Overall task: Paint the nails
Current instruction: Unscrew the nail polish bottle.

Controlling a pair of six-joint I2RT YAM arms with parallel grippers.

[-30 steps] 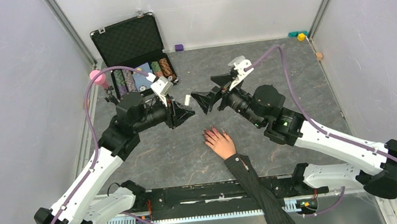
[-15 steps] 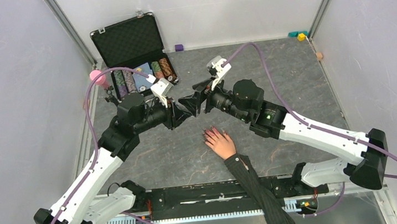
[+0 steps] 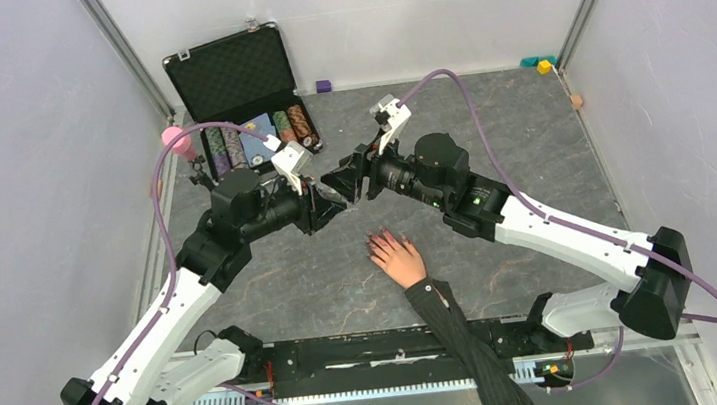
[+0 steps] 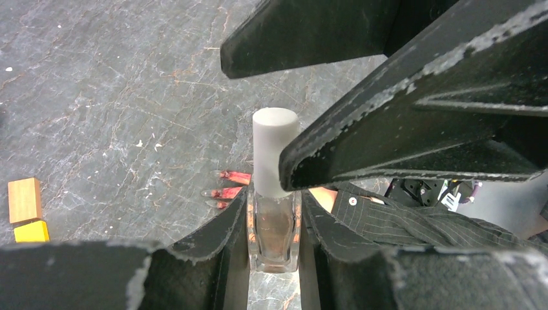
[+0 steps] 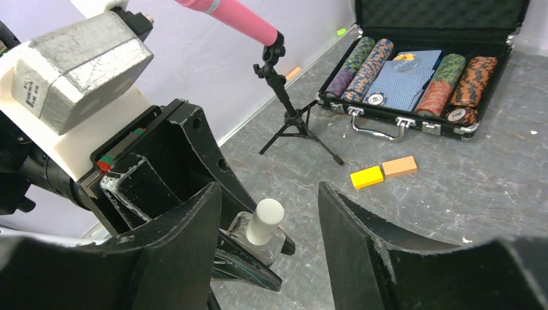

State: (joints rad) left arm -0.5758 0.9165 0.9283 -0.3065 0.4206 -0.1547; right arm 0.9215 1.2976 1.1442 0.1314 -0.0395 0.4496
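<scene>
A pale hand [image 3: 398, 257] in a dark pinstriped sleeve [image 3: 459, 338] lies flat on the table, fingers pointing toward the back of the table. Its reddish-pink nails [image 3: 375, 244] also show in the left wrist view [image 4: 231, 175], behind the bottle. My left gripper [image 3: 330, 201] [image 4: 274, 201] is shut on a small clear bottle [image 4: 274, 226] with a white cap [image 4: 274, 148], held above the table. My right gripper [image 3: 346, 176] [image 5: 268, 194] is open. Its jaws stand on either side of the white cap [image 5: 265, 221] without touching it.
An open black case of poker chips [image 3: 243, 99] stands at the back left. A pink microphone on a small tripod [image 5: 284, 97] stands beside it. A yellow and an orange block [image 5: 382, 172] lie on the table. Small coloured blocks [image 3: 543, 64] sit by the back wall.
My right arm has swung left toward the left gripper, and its open jaws now straddle the bottle's cap. The left gripper, bottle and hand have stayed put.
</scene>
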